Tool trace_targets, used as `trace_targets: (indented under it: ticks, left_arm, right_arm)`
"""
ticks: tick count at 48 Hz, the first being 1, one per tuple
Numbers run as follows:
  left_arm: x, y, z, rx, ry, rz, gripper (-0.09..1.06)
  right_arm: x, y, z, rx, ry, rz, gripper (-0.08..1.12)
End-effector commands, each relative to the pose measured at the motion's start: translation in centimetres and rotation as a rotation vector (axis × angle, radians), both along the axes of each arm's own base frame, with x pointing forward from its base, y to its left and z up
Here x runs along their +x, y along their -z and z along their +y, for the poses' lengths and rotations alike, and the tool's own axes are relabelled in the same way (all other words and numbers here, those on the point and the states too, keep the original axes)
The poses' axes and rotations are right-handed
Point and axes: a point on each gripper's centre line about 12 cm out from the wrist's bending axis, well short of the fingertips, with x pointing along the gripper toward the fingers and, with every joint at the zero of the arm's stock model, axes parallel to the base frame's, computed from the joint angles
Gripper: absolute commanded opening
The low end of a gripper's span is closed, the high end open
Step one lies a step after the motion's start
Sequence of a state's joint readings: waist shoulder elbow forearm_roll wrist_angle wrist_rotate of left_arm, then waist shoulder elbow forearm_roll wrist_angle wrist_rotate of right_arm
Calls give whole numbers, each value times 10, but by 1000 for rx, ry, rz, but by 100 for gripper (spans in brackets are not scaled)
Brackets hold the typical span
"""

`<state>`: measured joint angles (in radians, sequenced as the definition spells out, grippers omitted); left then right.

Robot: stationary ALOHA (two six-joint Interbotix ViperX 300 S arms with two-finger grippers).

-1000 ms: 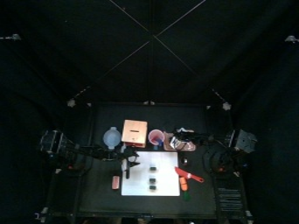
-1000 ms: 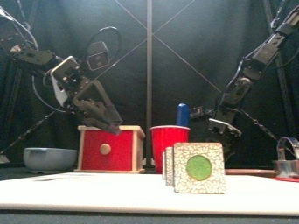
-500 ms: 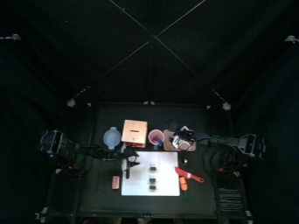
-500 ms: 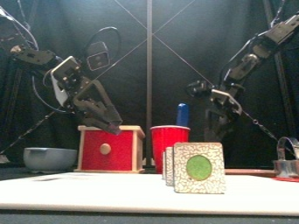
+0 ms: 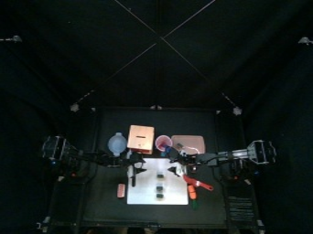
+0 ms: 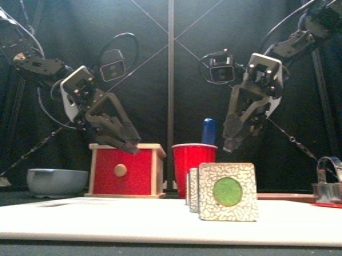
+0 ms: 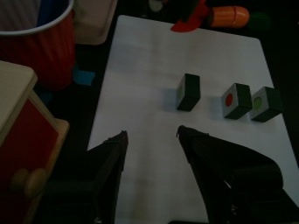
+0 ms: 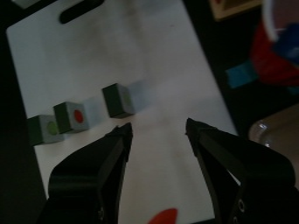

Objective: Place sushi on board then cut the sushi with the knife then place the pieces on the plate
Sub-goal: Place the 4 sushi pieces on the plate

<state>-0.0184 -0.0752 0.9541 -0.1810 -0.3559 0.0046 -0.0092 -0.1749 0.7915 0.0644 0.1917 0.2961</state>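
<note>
The sushi pieces (image 7: 237,101) stand on the white board (image 7: 152,79), which lies on the black surface (image 5: 104,201). Both wrist views show three of them in a row, one a little apart from the other two. The front view shows only the edges of two, because the nearest one, with a pale face and a green oval, hides most of what is behind it.

The left gripper (image 7: 149,136) hangs above the board's left part, its jaws spread and holding nothing. The right gripper (image 8: 158,128) hangs above the board's right part, its jaws also spread and empty. The front view shows that both are high above the board, well apart from the pieces.

The top view shows the red knife (image 5: 196,186) at the board's right edge and the pink tray (image 5: 188,143) behind the board. Only the front view shows clearly the blue knife (image 6: 209,130) standing in the red cup (image 6: 195,160). It also shows the wooden box (image 6: 127,168), the bowl (image 6: 56,180) at the far left and the metal cutter (image 6: 329,186) at the far right.
</note>
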Motion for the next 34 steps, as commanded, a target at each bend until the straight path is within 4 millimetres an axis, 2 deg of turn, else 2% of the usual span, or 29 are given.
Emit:
trace_targets:
  ticks: [1,14,27,34]
  left_arm:
    - [5,-7,1,-1,-4,-25,86]
    - [3,-5,1,-1,-4,-20,86]
    - [2,-2,1,-5,-2,7,86]
    - [1,0,0,-7,1,27,86]
  right_arm:
    - [15,-11,10,3,-27,-43,86]
    - [45,9,28,-18,-89,-1,86]
    - [61,29,30,-24,-96,42,85]
    - [65,41,31,-24,-98,71,80]
